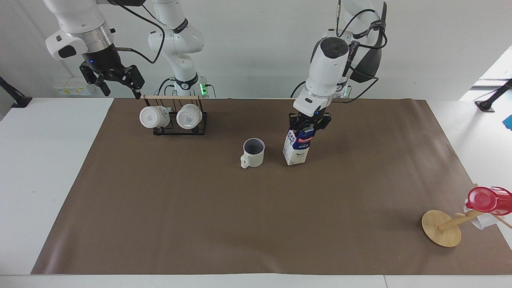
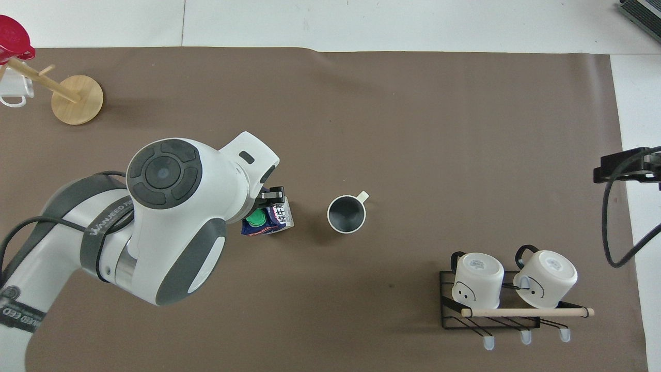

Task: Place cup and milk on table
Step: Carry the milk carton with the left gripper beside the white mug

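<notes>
The cup stands upright on the table's brown sheet, near its middle, handle toward the table's edge away from the robots. Beside it, toward the left arm's end, is the milk, a white and blue carton with a green cap. My left gripper is shut on its gable top. The carton leans slightly, its base at or just above the sheet. My right gripper hangs open and holds nothing, up over the right arm's end of the table by the mug rack.
A black wire rack with two white mugs sits close to the robots at the right arm's end. A wooden stand sits upright at the left arm's end, carrying a red cup.
</notes>
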{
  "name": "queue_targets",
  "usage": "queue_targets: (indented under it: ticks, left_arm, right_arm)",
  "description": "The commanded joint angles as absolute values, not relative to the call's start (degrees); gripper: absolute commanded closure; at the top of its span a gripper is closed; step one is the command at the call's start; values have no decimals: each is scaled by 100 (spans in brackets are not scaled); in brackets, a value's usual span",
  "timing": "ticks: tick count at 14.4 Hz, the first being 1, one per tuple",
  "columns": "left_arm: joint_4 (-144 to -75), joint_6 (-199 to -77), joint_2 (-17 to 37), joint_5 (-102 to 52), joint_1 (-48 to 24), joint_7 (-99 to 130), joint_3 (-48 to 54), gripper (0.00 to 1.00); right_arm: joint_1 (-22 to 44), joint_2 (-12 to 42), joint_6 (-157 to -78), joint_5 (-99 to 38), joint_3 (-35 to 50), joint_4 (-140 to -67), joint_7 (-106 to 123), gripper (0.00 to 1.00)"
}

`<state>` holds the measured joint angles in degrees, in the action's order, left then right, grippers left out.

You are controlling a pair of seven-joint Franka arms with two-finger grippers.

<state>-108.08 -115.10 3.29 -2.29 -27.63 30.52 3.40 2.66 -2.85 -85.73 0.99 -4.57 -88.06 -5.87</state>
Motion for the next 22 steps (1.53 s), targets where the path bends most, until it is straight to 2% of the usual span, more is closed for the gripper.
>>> queue_targets:
  ticks: [1,8,18,19,21,22]
  left_arm:
    - [-10547,-11478,614,-132,-3067,3234,237,40]
    - [-10494,-11435,712,-106,-3094,3252,237,37]
    - [-10494,-11478,738,0,-3094,2619,246,34]
    - [-10503,-11479,738,0,-3094,2619,246,31]
    - [-10512,-11496,738,-9,-3094,2628,237,0]
    - [-10512,-11479,738,-9,-3094,2628,246,0]
  right_arm:
    - [237,-448,-8569,-18,-457,-9009,-475,0]
    - [246,-352,-8508,97,-448,-8781,-466,0]
    - [246,-369,-8534,-18,-439,-8851,-457,0]
    - [246,-369,-8525,-18,-439,-8851,-448,0]
    - [237,-369,-8534,-26,-439,-8851,-457,0]
    - [237,-369,-8534,-18,-439,-8851,-457,0]
